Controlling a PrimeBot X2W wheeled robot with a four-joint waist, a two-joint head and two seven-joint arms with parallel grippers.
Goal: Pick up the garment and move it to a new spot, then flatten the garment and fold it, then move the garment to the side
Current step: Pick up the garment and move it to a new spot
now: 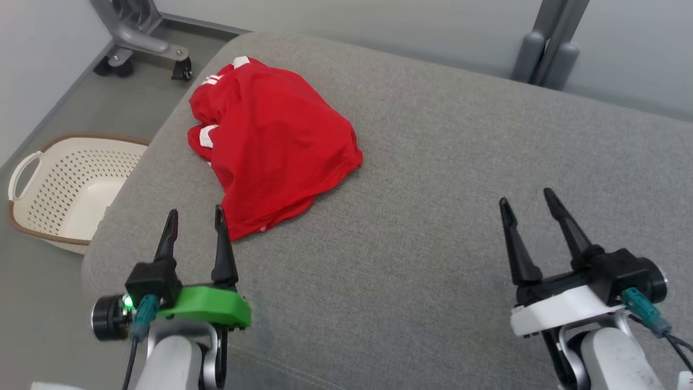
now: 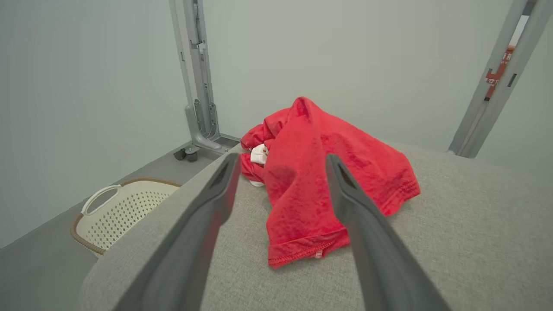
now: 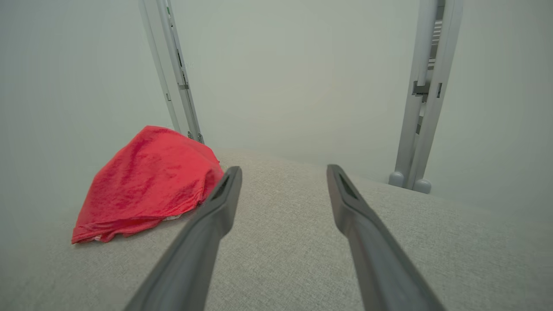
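A crumpled red garment [image 1: 270,141] with white trim lies bunched on the grey cushioned surface [image 1: 433,179], toward its far left. My left gripper [image 1: 196,211] hovers open just in front of the garment's near hem, nothing between its fingers. In the left wrist view the garment [image 2: 302,190] sits straight ahead between the spread fingers of the left gripper [image 2: 281,157]. My right gripper [image 1: 528,196] stands open over bare cushion at the lower right, well away from the cloth. The right wrist view shows the garment [image 3: 151,181] off to the left of the right gripper [image 3: 283,167].
A cream perforated laundry basket [image 1: 70,187] stands on the floor left of the cushion. A grey wheeled stand base [image 1: 146,40] is at the far left and a grey post [image 1: 549,49] at the far right. A pale wall lies behind.
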